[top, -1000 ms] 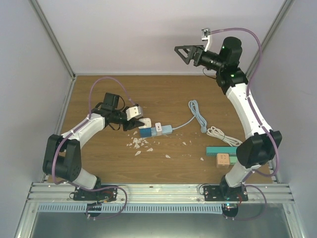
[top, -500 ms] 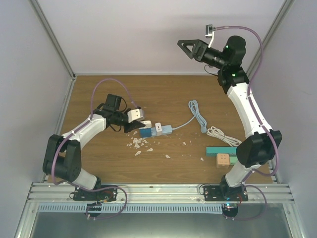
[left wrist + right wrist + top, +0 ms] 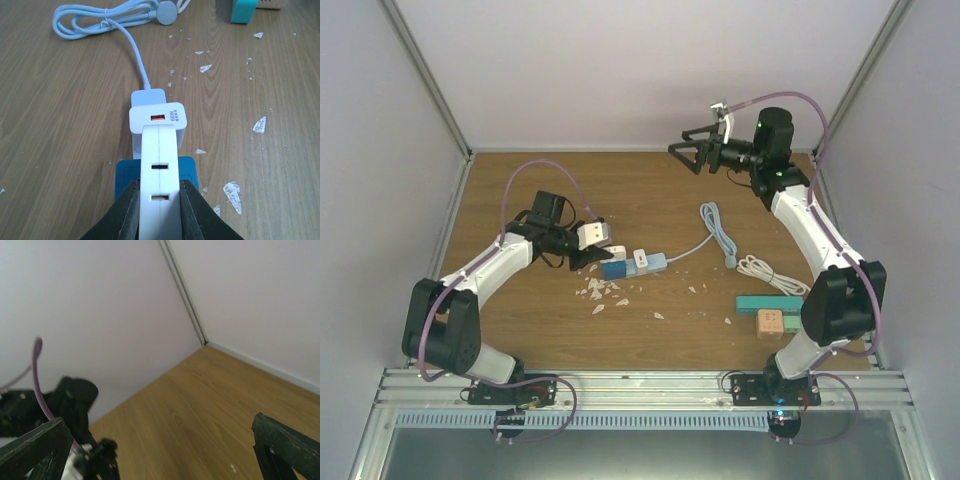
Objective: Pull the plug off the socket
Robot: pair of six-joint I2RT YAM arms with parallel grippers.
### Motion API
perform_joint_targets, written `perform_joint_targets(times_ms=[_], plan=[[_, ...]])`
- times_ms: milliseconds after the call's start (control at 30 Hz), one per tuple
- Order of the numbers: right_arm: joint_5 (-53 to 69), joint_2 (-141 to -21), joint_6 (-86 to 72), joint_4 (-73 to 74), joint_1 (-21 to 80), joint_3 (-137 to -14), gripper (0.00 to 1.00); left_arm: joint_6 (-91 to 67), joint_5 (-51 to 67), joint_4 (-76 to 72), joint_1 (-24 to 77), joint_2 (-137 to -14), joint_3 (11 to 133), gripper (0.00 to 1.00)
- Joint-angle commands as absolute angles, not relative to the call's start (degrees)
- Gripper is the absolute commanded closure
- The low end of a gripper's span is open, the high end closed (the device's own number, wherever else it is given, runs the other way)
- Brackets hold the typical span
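A white socket bar (image 3: 159, 150) with two slots lies on a blue block (image 3: 127, 175). A white 66W charger plug (image 3: 159, 119) sits at the bar's far end, and behind it is a pale plug (image 3: 147, 96) with a light-blue cable (image 3: 135, 50). My left gripper (image 3: 159, 186) is shut on the near end of the bar. In the top view it (image 3: 592, 250) is left of the blue block (image 3: 613, 267) and the charger (image 3: 640, 260). My right gripper (image 3: 692, 155) is open and empty, high over the table's back; its wrist view (image 3: 160, 455) shows only wall, bare wood and part of an arm.
The light-blue cable ends in a coil (image 3: 715, 222) at centre right. A white cable bundle (image 3: 765, 270), a teal block (image 3: 768, 304) and a wooden block (image 3: 770, 322) lie near the right arm. White chips (image 3: 600, 292) are scattered in front of the socket.
My right gripper has come down and tilted toward the table at the back. My left gripper has just shut on the socket bar, almost still.
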State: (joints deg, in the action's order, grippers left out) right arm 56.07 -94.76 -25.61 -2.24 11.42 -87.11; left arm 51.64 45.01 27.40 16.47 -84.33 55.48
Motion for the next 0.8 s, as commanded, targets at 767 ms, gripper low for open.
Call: perform_joint_targets(times_ms=[767], plan=[[59.1,-93.2,8.2,13.8,13.7,-80.2,0.0,54.6,48.8,28.5,16.7,-86.2,59.6,0.95]])
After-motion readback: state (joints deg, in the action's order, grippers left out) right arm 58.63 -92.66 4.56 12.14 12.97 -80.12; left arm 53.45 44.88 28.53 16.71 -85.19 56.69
